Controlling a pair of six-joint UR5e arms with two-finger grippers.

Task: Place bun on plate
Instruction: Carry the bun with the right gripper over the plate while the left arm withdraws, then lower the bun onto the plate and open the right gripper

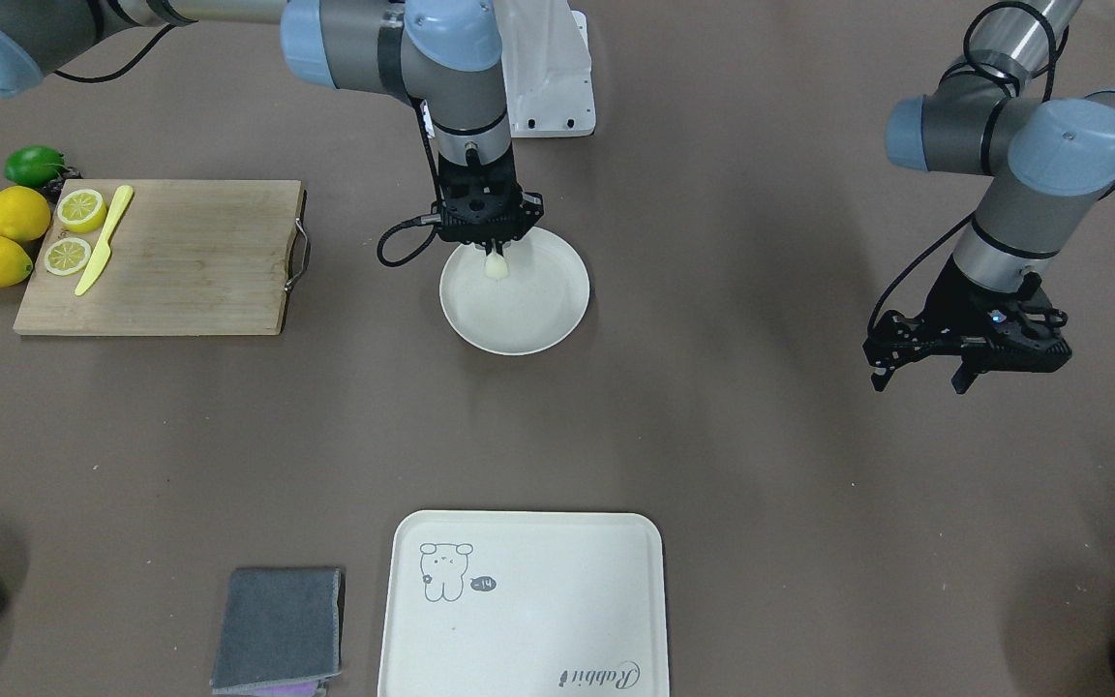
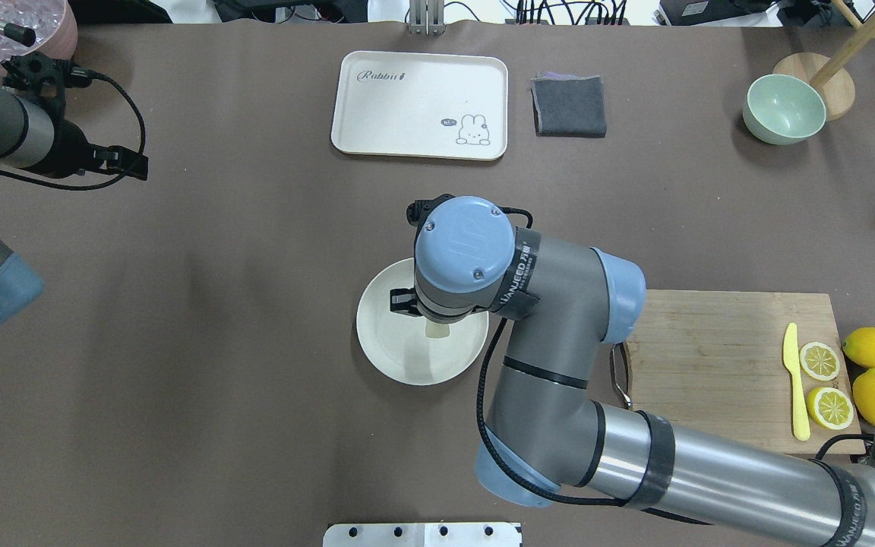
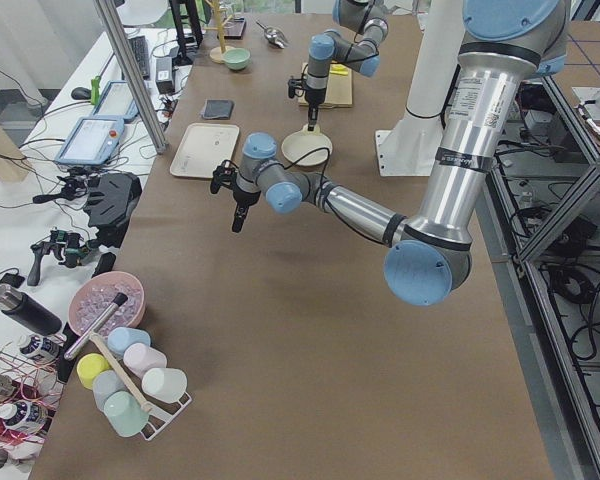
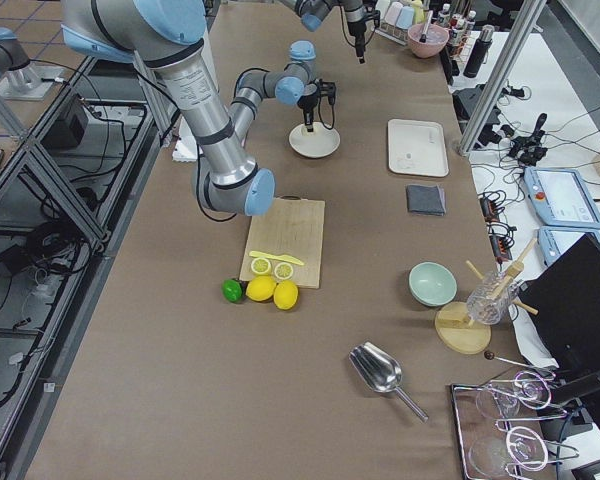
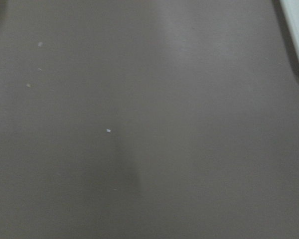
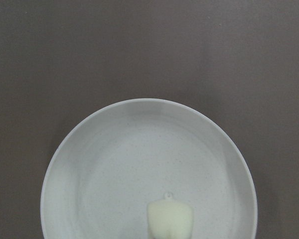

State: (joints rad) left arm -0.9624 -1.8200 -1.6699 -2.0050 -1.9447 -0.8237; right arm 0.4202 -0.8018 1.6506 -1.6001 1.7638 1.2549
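Observation:
The bun (image 1: 497, 267) is a small pale cream lump hanging upright from my right gripper (image 1: 495, 254), which is shut on it. It sits just over the robot-side part of the round off-white plate (image 1: 519, 329) at mid-table. In the right wrist view the bun (image 6: 170, 219) shows low in the frame above the plate (image 6: 114, 149). From overhead, the wrist hides most of the bun (image 2: 437, 330) and part of the plate (image 2: 399, 357). My left gripper (image 1: 920, 380) hovers open and empty over bare table, far from the plate.
A wooden cutting board (image 1: 180, 261) holds two lemon halves and a yellow knife (image 1: 105, 240), with whole lemons (image 1: 17, 213) and a lime beside it. A rectangular cream tray (image 1: 519, 620) and a grey cloth (image 1: 277, 629) lie at the operators' edge. A green bowl (image 2: 783, 110) stands far right.

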